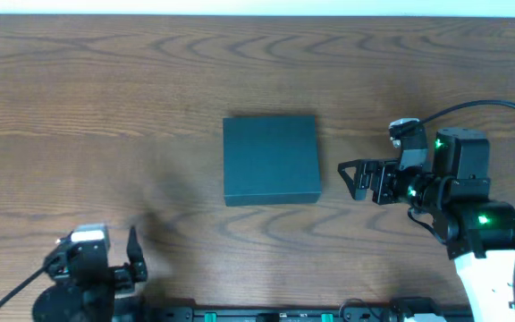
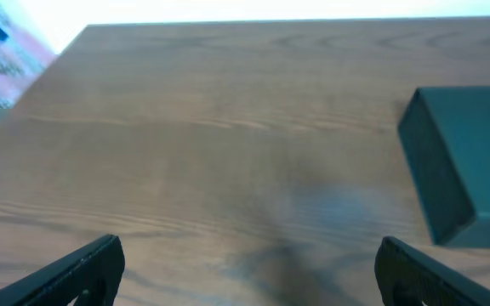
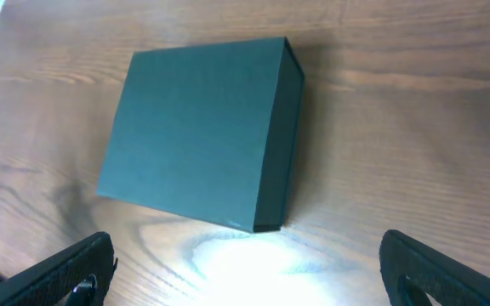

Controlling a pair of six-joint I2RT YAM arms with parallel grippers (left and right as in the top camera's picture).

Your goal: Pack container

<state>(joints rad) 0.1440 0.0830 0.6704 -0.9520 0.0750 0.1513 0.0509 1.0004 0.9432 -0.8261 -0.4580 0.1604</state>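
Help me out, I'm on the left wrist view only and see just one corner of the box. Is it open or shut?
Observer: Shut. The box lies flat mid-table with its lid down.
Operator: Where's the right gripper?
Observer: The right gripper is just to the right of the box. Its jaws are open and face the box without touching it.
Operator: How far off is mine?
Observer: Overhead shows the left gripper by the front edge of the table, well to the left of the box, open and holding nothing.
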